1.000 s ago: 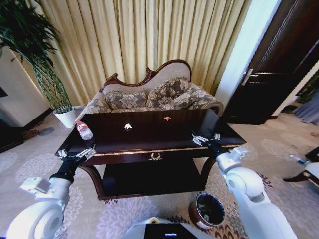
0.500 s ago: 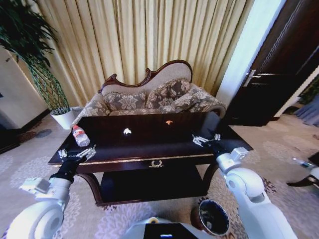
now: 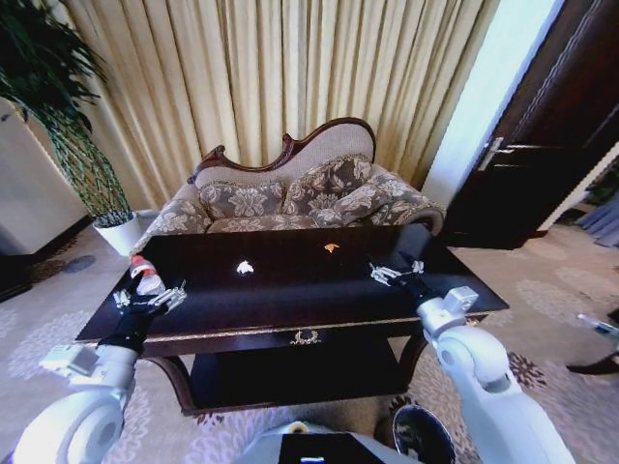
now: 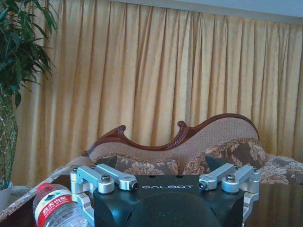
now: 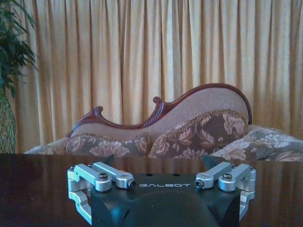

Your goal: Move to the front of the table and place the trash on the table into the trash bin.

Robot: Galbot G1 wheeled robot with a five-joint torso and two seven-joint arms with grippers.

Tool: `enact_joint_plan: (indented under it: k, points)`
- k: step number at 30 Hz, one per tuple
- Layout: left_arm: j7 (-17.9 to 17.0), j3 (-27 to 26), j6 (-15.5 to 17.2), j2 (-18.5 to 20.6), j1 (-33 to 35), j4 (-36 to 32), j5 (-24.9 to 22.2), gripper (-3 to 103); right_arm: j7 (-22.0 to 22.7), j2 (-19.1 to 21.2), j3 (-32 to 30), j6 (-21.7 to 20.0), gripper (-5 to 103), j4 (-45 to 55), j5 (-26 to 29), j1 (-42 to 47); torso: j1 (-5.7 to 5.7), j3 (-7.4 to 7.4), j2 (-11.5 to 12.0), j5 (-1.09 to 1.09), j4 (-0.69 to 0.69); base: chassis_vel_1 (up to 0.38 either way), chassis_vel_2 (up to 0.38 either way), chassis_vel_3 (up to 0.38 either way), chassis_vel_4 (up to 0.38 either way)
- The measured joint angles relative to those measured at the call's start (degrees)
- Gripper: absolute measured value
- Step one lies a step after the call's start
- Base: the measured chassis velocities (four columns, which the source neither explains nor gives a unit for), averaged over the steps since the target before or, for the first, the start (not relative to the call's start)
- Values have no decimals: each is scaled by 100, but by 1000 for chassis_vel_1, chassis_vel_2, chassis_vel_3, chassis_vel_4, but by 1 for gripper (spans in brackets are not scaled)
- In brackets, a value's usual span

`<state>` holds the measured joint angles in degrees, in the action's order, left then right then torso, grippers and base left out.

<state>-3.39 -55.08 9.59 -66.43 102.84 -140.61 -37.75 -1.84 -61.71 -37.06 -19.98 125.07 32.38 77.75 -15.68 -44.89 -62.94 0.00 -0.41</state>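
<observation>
The table (image 3: 290,290) stretches across the head view, dark and glossy, with a gold emblem on its front. On it lies the trash: a clear bottle (image 3: 145,276) with a red label at the left end, a crumpled white paper bit (image 3: 245,268) near the middle and a tiny orange piece (image 3: 331,247) farther back. My left gripper (image 3: 147,298) hovers open over the table's left front, just in front of the bottle (image 4: 53,210). Over the right part, my right gripper (image 3: 395,274) is open and holds nothing. The trash bin (image 3: 422,434) stands on the carpet at my lower right, cut off by the view's edge.
A patterned sofa (image 3: 300,188) stands right behind the table, with curtains beyond it. A white plant pot (image 3: 118,232) sits at the far left. A dark door (image 3: 551,145) is at the right. The table has a lower shelf (image 3: 290,372).
The whole picture has shifted: the camera has come closer to the table, which now looms larger. The bin has slid to the bottom edge. Both arms hold their pose.
</observation>
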Motion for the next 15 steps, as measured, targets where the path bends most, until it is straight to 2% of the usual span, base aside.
enact_joint_plan:
  k: [2,5,6,9,10,12,13,15]
  points:
    - [-2,-8,-8,-16,16,-16,10,100,86,153,92,-71,100,-144,91,-141,0,0,0,1,0,0,0,0,0]
    - [-10,-60,-22,-72,59,-48,17,100,324,624,391,-328,100,-521,382,-614,4,1,-2,2,0,0,0,0,0]
    - [-10,-60,-22,-72,59,-48,17,100,324,624,391,-328,100,-521,382,-614,4,1,-2,2,0,0,0,0,0]
    - [-12,-87,-24,-141,77,-51,30,100,632,998,858,-725,100,-805,681,-1284,3,1,-1,0,0,0,0,0,0]
    - [-12,-87,-24,-141,77,-51,30,100,632,998,858,-725,100,-805,681,-1284,3,1,-1,0,0,0,0,0,0]
    - [-13,-75,-30,-187,87,-52,73,100,1003,1083,1294,-1062,100,-984,906,-1817,2,0,0,0,1,0,0,0,0]
    - [-13,-75,-30,-187,87,-52,73,100,1003,1083,1294,-1062,100,-984,906,-1817,2,0,0,0,1,0,0,0,0]
    - [-15,-92,-37,-229,115,-81,88,100,1408,1067,1816,-1530,100,-1201,1215,-2451,2,0,-1,-2,2,0,0,0,0]
